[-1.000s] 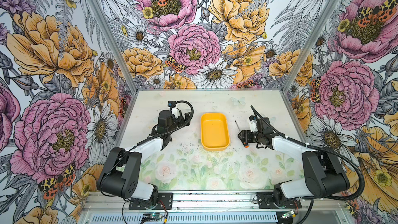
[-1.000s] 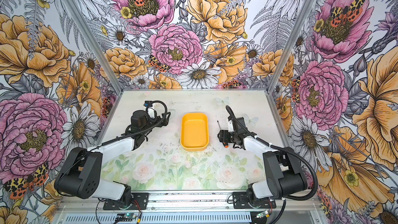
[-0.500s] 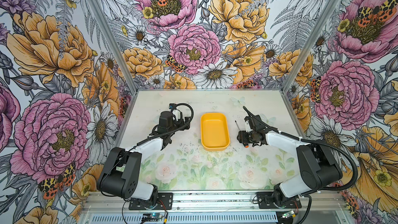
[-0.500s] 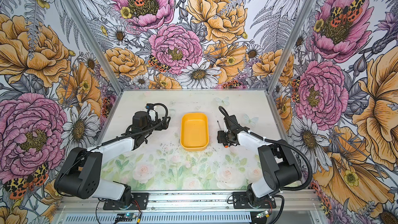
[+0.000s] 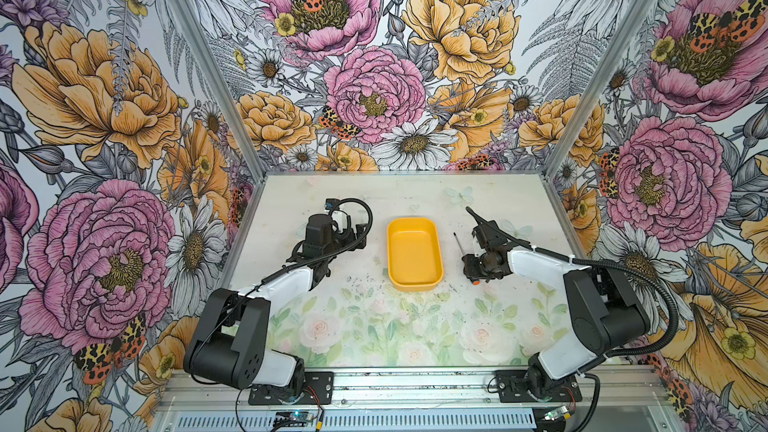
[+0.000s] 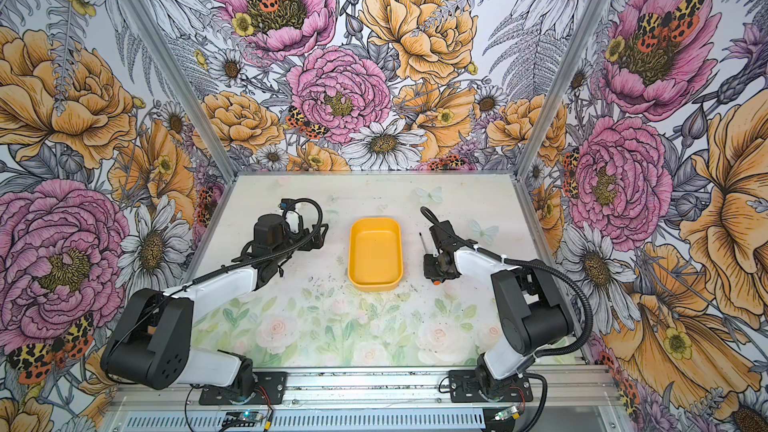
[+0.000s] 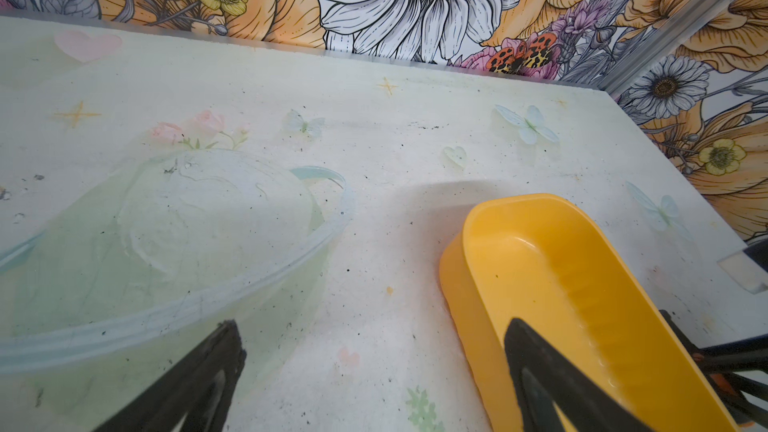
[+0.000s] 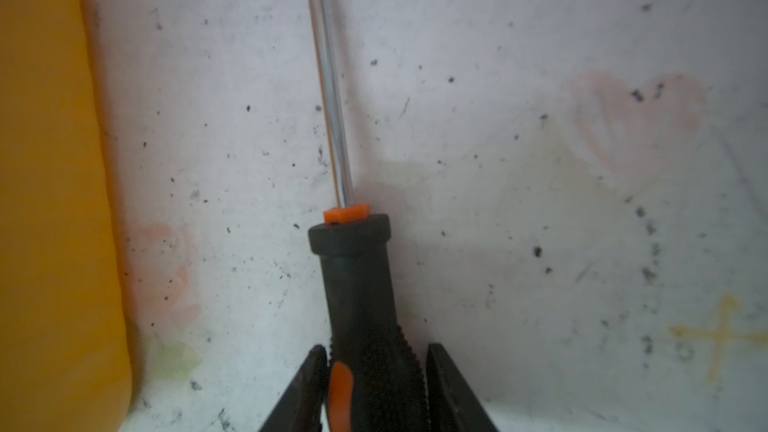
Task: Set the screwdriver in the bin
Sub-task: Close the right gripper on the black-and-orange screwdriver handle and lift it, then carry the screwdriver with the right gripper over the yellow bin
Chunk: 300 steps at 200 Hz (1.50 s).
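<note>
Bright, even light fills both top views; shadows are faint. The bin blurs in the right wrist view.

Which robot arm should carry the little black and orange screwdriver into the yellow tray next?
The right arm. The right gripper is closed on the handle of the black-and-orange screwdriver, just beside the shallow yellow plastic bin. The left gripper is open, empty, and on the bin's other side.

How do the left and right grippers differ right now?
The right gripper is shut on the screwdriver by its black handle; the left gripper stands wide open, holding nothing. The right gripper sits right of the bin, the left gripper left of it. Both are low over the table.
</note>
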Tool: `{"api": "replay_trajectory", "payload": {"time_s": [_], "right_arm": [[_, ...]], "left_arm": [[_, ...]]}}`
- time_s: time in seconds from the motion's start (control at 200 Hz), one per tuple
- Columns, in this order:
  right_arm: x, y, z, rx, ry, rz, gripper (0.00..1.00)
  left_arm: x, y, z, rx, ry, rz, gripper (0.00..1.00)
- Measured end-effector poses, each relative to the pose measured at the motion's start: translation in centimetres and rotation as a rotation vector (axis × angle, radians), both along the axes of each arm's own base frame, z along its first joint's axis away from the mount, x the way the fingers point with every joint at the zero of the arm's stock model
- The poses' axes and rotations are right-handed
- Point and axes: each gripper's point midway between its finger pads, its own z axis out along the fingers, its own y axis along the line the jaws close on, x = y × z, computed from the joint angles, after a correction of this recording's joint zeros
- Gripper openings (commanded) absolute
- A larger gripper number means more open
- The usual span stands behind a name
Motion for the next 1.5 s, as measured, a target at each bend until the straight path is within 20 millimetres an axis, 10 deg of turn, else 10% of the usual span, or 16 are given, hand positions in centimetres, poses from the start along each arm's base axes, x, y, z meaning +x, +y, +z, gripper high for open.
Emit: {"api": "replay_trajectory", "payload": {"time_s": [0.135, 0.56, 0.816, 1.036, 1.501], "right_arm": [[0.1, 0.0, 0.1, 0.004, 0.004, -0.018, 0.0], [1.1, 0.1, 1.6, 0.153, 0.032, -0.118, 0.0], [6.1, -0.6, 15.0, 0.3, -0.315, -0.293, 0.0], [7.8, 3.1, 25.5, 0.348, -0.624, -0.354, 0.0], [6.1, 14.8, 17.7, 0.15, -0.55, -0.217, 0.0]], "left_arm": [[0.0, 0.0, -0.1, 0.001, 0.003, 0.0, 0.99], [-0.1, 0.2, 0.6, -0.002, -0.012, 0.003, 0.99], [-0.1, 0.3, 1.3, -0.006, -0.03, 0.005, 0.99], [-0.1, 0.4, 1.3, -0.006, -0.03, 0.008, 0.99], [-0.7, 0.6, 1.4, -0.006, -0.031, 0.009, 0.99]]}}
